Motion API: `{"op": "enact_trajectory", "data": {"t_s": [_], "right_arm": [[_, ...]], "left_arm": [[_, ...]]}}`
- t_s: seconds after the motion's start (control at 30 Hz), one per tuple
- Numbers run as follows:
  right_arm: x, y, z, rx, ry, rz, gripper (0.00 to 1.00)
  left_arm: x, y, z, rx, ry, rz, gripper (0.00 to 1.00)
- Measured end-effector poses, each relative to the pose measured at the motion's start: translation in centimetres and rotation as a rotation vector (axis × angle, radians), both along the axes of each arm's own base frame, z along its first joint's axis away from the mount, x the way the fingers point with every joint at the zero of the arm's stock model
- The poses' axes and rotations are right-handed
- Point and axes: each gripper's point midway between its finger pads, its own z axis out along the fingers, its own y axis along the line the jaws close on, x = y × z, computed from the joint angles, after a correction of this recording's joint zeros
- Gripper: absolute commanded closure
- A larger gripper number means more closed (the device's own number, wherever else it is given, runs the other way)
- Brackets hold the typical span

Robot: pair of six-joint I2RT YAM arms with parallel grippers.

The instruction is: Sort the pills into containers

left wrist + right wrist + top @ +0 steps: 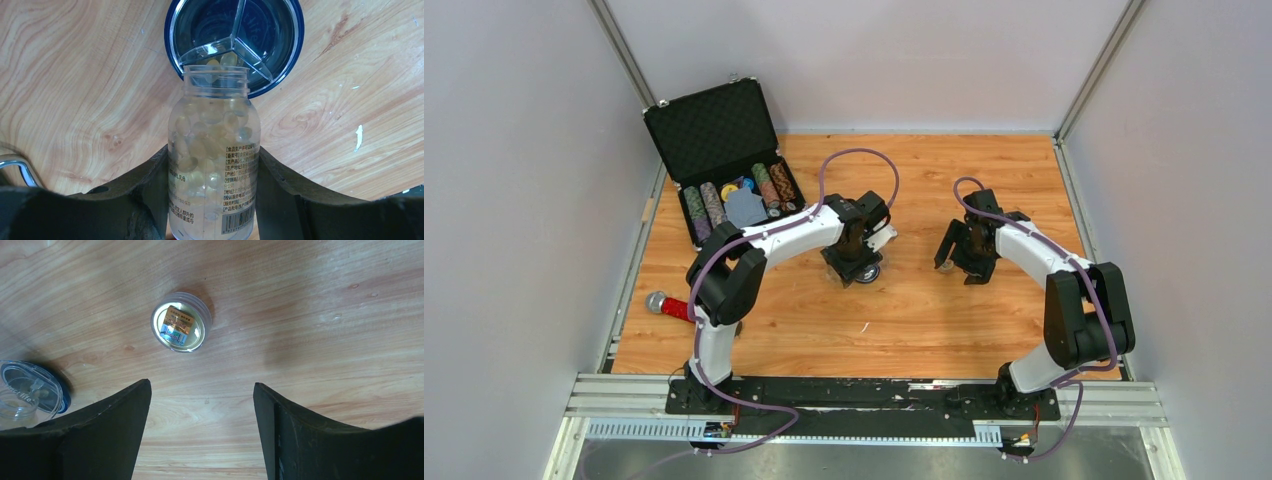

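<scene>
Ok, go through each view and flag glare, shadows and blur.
Left wrist: glints on the dish dividers and the pill bottle neck. Right wrist: cap sharp, soft shadows on the tabletop. Top external: even light, small detail lost.

The bench (75, 75) is smooth, grained wood. The bottle (214, 150) is clear glossy plastic with a printed label. The dish (272, 30) is shiny dark-blue plastic with transparent dividers. The left end effector's fingers (140, 195) look matt black.

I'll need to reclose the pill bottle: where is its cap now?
The cap lies on the wooden table just ahead of the open right gripper in the right wrist view, right of the divided dish, touching neither.
</scene>
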Motion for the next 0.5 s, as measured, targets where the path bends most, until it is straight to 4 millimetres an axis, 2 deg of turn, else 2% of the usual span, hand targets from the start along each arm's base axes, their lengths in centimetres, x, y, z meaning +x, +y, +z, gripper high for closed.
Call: {"op": "enact_trajectory", "data": {"t_s": [0.3,0.5], "right_arm": [[0.00,0.04,0.02,0.006,0.001,0.000,0.24],[0.02,0.04,0.04,0.009,0.001,-0.001,0.24]], "left_arm": [[-0.30,0.17,-0.26,-0.021,-0.012,0.001,1.00],[-0.72,0.47,0.43,-0.052,-0.034,0.003,1.00]]}}
